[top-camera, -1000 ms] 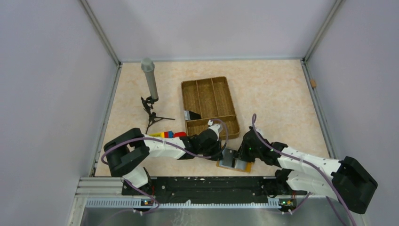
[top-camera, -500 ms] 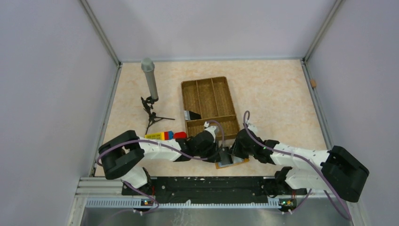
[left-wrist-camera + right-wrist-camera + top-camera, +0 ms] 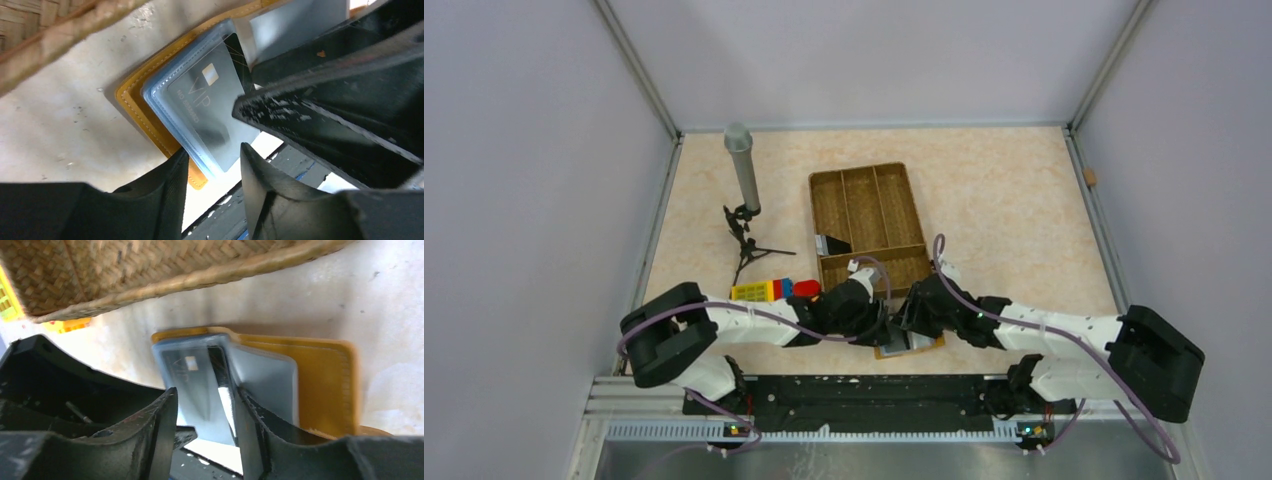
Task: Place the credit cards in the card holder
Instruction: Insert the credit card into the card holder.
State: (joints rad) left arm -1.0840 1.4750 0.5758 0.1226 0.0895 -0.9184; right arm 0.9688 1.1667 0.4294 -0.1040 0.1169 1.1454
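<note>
Arms bend low and meet near the front of the tan table (image 3: 1004,200). Left gripper (image 3: 214,150) and right gripper (image 3: 205,390) each have fingers a little apart over the open card holder (image 3: 135,102), which lies flat beside the woven tray (image 3: 869,205) with a dark card (image 3: 210,110) inside. Grey walls (image 3: 874,60) stand around.

One card holder (image 3: 131,102), one dark card (image 3: 210,115) — plus one woven tray (image 3: 856,170), one microphone (image 3: 742,165), one tripod (image 3: 749,250)

card holder (image 3: 131,102): tan-orange outside, pale stitching, light blue inside | credit card (image 3: 215,117): dark grey, gold chip, pale VIP lettering | tray (image 3: 150,270): brown weave | table (image 3: 1004,200): beige marbled | blocks (image 3: 774,289): yellow, blue, red | microphone (image 3: 742,165): grey, black tripod (image 3: 746,245)
</note>
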